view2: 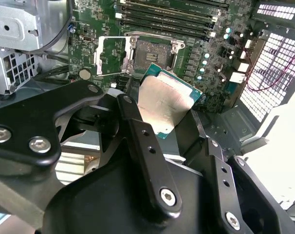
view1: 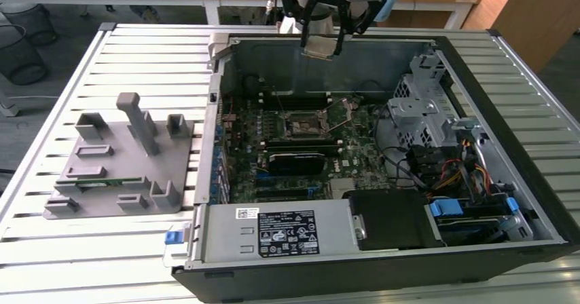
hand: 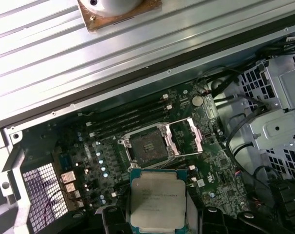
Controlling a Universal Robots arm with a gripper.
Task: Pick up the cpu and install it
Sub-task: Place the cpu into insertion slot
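Gripper: the gripper (view1: 321, 41) hangs above the far wall of the open computer case (view1: 507, 66), its two black fingers (view2: 138, 134) clamped on opposite edges of the cpu.
Cpu: the cpu (hand: 157, 200) is held in the air, metal top facing the first wrist view, tilted in the second wrist view, well above the motherboard (view1: 363, 158).
Socket: the socket (hand: 147, 144) lies on the board below the chip, its metal cover frame (hand: 185, 139) swung open to one side.
Table: the case rests on a slatted metal table (view1: 136, 46); a grey plastic holder (view1: 118, 175) sits on the exterior view's left.
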